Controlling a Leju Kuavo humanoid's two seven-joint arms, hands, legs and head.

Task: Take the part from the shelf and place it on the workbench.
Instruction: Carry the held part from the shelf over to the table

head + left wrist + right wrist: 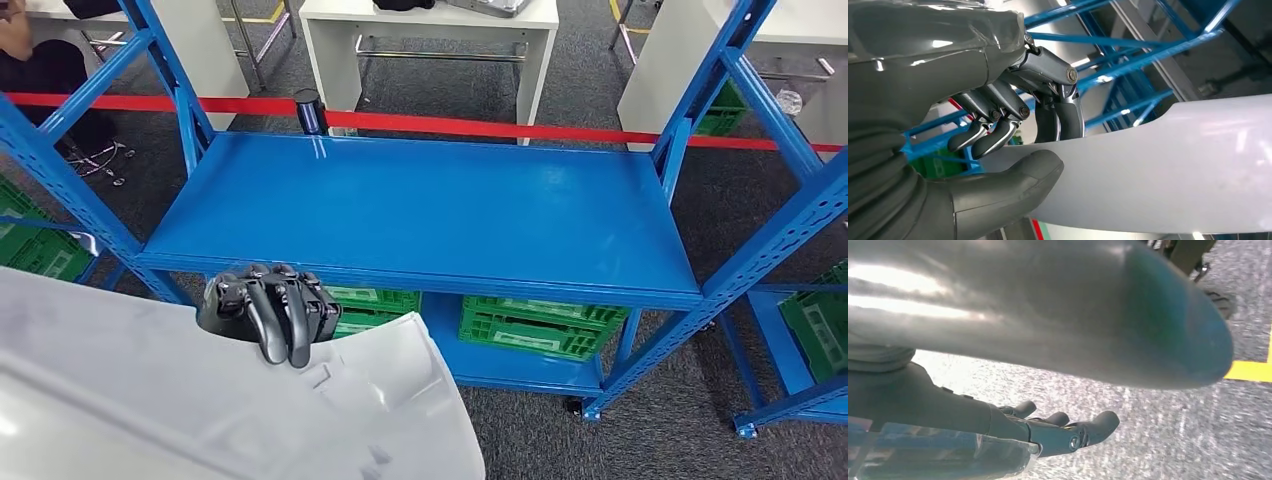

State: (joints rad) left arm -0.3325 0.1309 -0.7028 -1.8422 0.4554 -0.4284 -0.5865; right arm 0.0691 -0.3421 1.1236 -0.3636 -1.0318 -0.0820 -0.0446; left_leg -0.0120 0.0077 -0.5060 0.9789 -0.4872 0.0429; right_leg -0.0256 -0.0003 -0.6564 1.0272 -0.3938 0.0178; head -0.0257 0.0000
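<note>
The part [150, 400] is a large curved white panel filling the lower left of the head view, in front of the blue shelf [430, 210]. My left hand [268, 310] grips its upper edge, dark fingers curled over the rim. In the left wrist view the fingers [998, 135] press on one face of the white panel [1173, 165] and the grey thumb [1008, 185] presses on the other. My right hand [1063, 432] hangs over grey carpet with its fingers stretched out and apart, holding nothing.
The shelf's top board is bare. Green crates [540, 325] sit on its lower level and in the racks to either side. A red barrier tape [560, 130] runs behind the shelf, with white tables [430, 40] beyond. A yellow floor line [1250, 371] crosses the carpet.
</note>
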